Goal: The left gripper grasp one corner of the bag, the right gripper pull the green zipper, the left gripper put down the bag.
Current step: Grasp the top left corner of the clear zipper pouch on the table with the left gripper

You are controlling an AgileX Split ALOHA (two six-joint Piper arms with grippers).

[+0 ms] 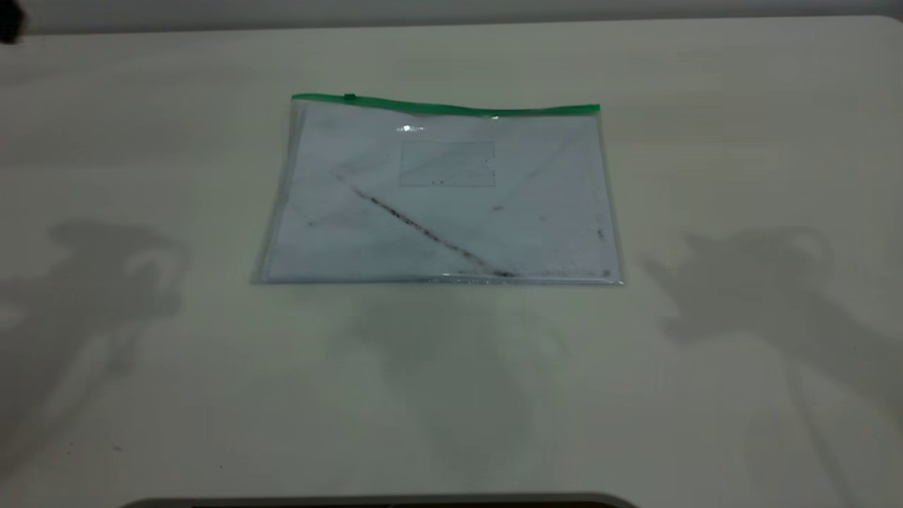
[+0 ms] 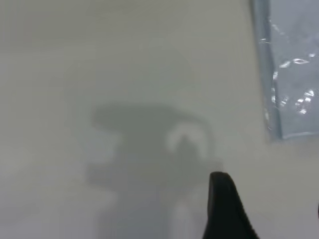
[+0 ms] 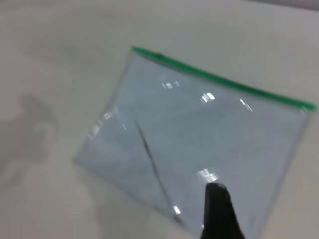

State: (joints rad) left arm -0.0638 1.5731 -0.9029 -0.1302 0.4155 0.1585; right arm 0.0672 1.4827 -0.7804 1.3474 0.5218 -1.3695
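On the tabletop (image 1: pixel 741 106) the bag (image 1: pixel 441 204) lies flat, looks thin, floppy & slick, so take a corner near green zipper (image 1: pixel 451 107); L/R end effector states: open/cannot tell.

A fingertip (image 2: pixel 224 206) of each hand shows, cut off at the wrist views' edges.
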